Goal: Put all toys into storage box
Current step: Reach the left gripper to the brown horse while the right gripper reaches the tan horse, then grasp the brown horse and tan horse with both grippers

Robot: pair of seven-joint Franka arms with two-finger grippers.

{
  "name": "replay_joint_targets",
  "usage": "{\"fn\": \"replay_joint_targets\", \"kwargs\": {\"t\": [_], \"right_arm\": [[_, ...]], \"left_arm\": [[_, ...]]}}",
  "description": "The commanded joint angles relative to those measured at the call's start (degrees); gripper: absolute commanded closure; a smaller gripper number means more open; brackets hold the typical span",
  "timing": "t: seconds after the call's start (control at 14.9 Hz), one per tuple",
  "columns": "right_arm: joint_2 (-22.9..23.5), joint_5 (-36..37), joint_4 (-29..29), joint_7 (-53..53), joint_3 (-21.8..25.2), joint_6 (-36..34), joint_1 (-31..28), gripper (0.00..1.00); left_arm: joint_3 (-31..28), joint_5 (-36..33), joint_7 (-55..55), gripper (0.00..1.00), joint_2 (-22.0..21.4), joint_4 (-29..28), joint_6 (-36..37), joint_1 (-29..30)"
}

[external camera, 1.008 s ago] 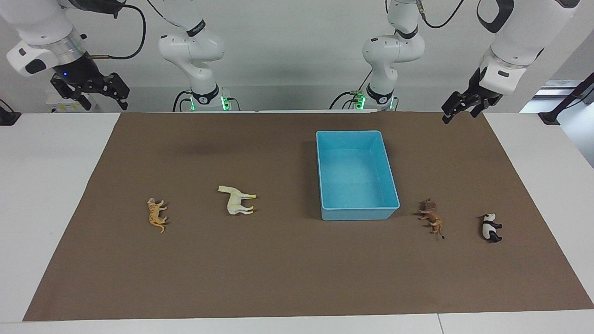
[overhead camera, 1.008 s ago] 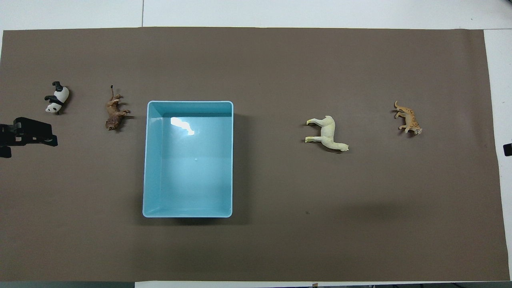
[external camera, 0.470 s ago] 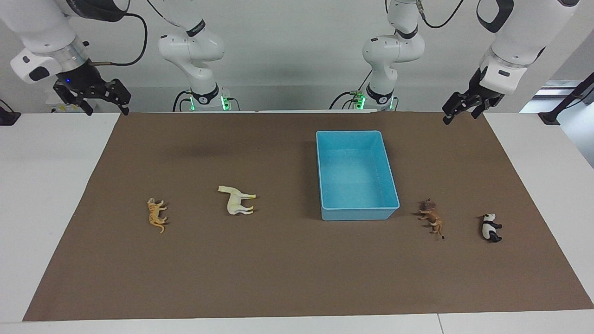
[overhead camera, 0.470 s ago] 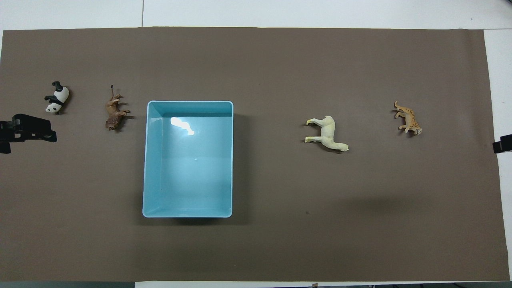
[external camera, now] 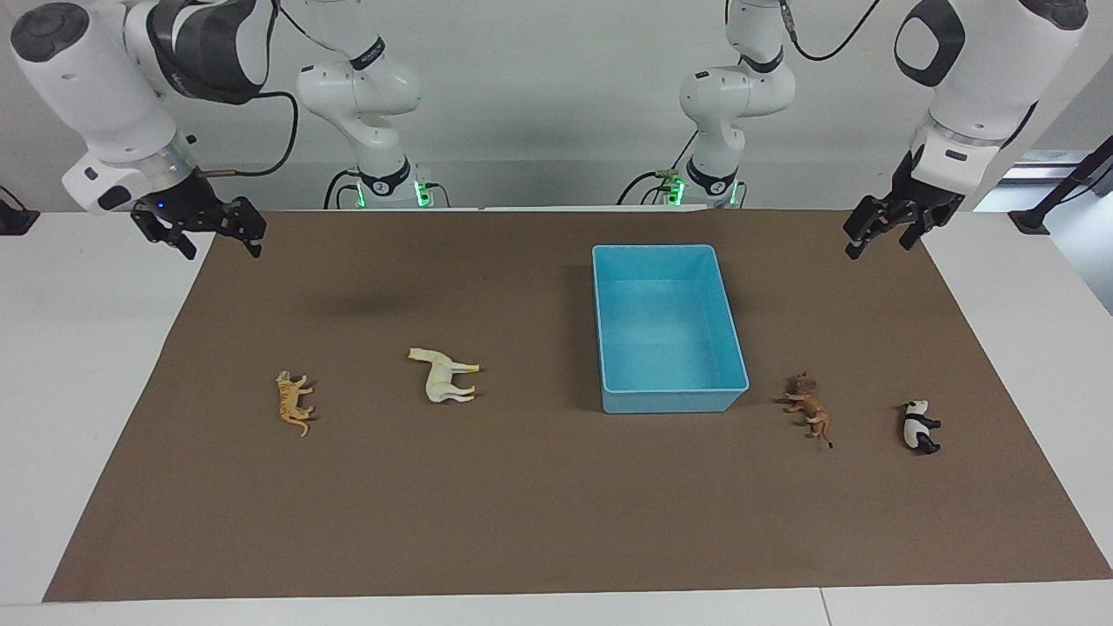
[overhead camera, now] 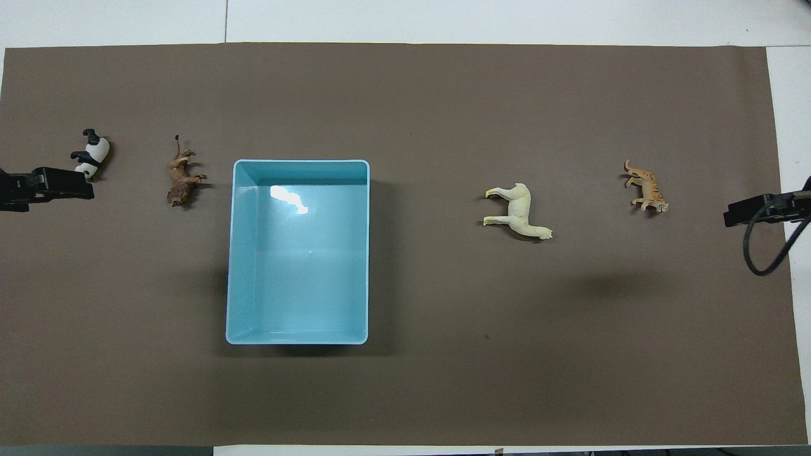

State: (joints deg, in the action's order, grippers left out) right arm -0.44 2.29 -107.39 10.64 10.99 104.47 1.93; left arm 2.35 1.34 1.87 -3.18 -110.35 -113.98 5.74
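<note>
Several toys lie on their sides on the mat. The orange tiger [external camera: 294, 403] [overhead camera: 645, 187] and cream horse [external camera: 444, 376] [overhead camera: 518, 212] are toward the right arm's end. The brown lion [external camera: 809, 409] [overhead camera: 182, 180] and panda [external camera: 918, 426] [overhead camera: 92, 152] are toward the left arm's end. The light blue storage box [external camera: 674, 401] [overhead camera: 235, 253] stands between horse and lion with nothing in it. My left gripper [external camera: 878, 247] [overhead camera: 47, 187] hangs open, high over the mat's edge; from overhead it overlaps the panda's head. My right gripper [external camera: 222, 247] [overhead camera: 760, 210] hangs open over the mat's other end.
A brown mat [external camera: 522, 504] covers most of the white table [external camera: 69, 348]. Both arm bases [external camera: 383, 187] [external camera: 713, 187] stand at the robots' edge of the table.
Both grippers have dropped lower and moved farther out over the mat. The right one now shows more fully in the overhead view. The toys and box have not moved.
</note>
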Motion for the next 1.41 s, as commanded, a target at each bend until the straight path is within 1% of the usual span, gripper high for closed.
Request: {"fn": "replay_joint_targets", "kwargs": {"t": [0.0, 0.2, 0.34, 0.4, 0.54, 0.6, 0.67, 0.87, 1.01, 1.08, 1.34], "right_arm": [[4.29, -0.45, -0.19, 1.14, -0.35, 4.94, -0.08, 0.00], [8.07, -0.45, -0.28, 1.48, -0.35, 8.72, 1.94, 0.00], [10.27, -0.45, -1.67, 6.29, -0.35, 13.36, 2.37, 0.00], [10.72, -0.54, -3.42, 8.58, -0.35, 16.52, 2.46, 0.00], [11.07, -0.45, -7.20, 11.23, -0.35, 21.54, 2.55, 0.00], [11.60, -0.45, -8.18, 13.16, -0.35, 23.65, 2.20, 0.00], [13.08, -0.54, -8.10, 14.92, -0.35, 25.42, 2.03, 0.00], [16.43, -0.54, -8.10, 14.94, -0.35, 29.90, 1.94, 0.00], [17.66, -2.02, -8.01, 14.76, -0.35, 30.35, 1.33, 0.00], [18.10, -3.60, -8.10, 14.76, -0.35, 30.35, 1.32, 0.00], [18.63, -4.14, -8.19, 14.76, -0.35, 30.97, 1.50, 0.00]], "left_arm": [[0.03, -0.11, -2.22, 0.00, 3.87, -4.87, -9.12, 0.23], [0.03, -0.20, -1.79, 0.00, 9.93, -5.41, -14.85, -0.47], [0.03, -0.20, 1.01, 0.02, 12.57, -5.49, -18.11, -0.73], [-0.06, -1.42, 4.60, 0.03, 14.15, -4.97, -18.81, -0.73], [-0.06, -8.60, 16.61, 0.04, 17.32, -3.13, -19.78, -2.39], [0.03, -13.68, 23.11, 0.04, 19.51, -1.21, -19.88, -3.19], [0.11, -16.95, 26.66, 0.04, 20.49, 0.29, -19.88, -3.45], [0.12, -16.81, 28.97, 0.02, 21.81, 3.55, -19.09, -3.02], [0.12, -13.67, 29.42, 0.02, 22.86, 6.27, -16.64, -2.75], [0.12, -11.82, 29.85, 0.02, 24.26, 8.02, -15.06, -3.02], [0.12, -11.28, 43.53, 0.02, 24.89, 8.66, -14.78, -4.42]]}}
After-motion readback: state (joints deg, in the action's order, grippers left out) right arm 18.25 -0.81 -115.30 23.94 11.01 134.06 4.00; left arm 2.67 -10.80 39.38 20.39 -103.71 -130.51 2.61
